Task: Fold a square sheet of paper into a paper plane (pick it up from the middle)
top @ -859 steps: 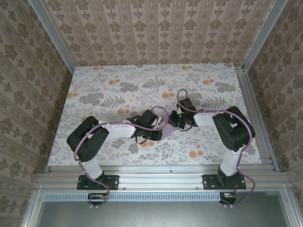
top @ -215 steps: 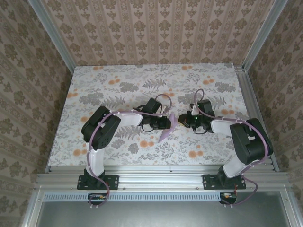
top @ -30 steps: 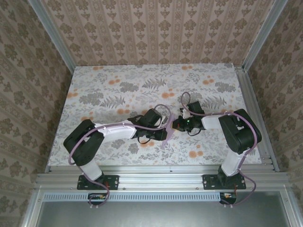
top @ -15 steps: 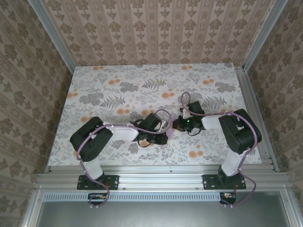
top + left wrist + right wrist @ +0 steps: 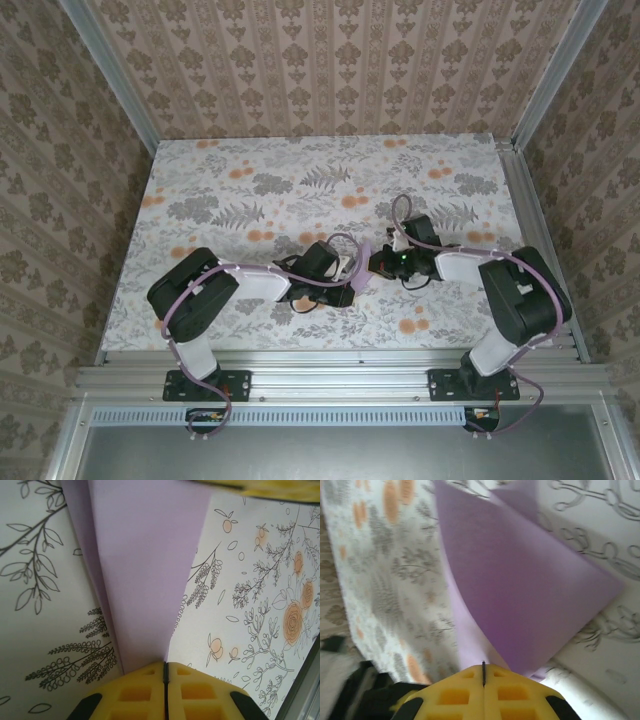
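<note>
The pale lilac sheet of paper (image 5: pixel 361 276), folded into overlapping layers that taper like a paper plane, hangs just above the floral tabletop between my two grippers. My left gripper (image 5: pixel 349 286) is shut on its near end; in the left wrist view the yellow jaws (image 5: pixel 165 666) pinch the narrow end of the paper (image 5: pixel 145 570). My right gripper (image 5: pixel 374 264) is shut on the other side. Its wrist view has the jaws (image 5: pixel 483 668) closed on a paper edge, with a wide lilac flap (image 5: pixel 520 595) spreading away from them.
The floral tabletop (image 5: pixel 250 190) lies open behind and to the left of the arms. A metal frame rail (image 5: pixel 530 240) borders the right side, and patterned walls enclose the table. A yellow finger of the other gripper (image 5: pixel 270 487) shows at the top of the left wrist view.
The left arm has shifted slightly and its gripper has kept about the same gap to the right one. The paper is still about as long between the grippers. The right arm shifted slightly right.
</note>
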### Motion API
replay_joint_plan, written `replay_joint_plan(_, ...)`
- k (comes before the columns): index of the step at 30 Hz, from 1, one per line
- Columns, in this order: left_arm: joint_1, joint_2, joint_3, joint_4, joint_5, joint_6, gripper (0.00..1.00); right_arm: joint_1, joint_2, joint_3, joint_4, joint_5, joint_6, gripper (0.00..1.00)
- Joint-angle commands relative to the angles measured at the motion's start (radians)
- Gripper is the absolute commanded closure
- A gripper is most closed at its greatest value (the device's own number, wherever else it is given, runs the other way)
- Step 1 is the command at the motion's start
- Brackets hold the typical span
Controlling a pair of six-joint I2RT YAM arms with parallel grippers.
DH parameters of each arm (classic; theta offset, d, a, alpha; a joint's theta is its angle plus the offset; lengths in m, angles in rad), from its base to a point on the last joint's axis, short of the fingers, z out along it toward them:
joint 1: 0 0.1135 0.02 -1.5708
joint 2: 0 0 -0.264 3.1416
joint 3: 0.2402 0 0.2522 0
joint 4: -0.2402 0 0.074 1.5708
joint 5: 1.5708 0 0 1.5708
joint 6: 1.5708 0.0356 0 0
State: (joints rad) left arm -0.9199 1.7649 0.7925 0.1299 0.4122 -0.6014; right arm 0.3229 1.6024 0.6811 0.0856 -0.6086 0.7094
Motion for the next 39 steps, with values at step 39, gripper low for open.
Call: replay_joint_plan(39,-0.015,0.056,-0.101,-0.179,-0.084,0.122,0.95,0.079,0.216,0.043,0.111,0.166,0.183,1.00)
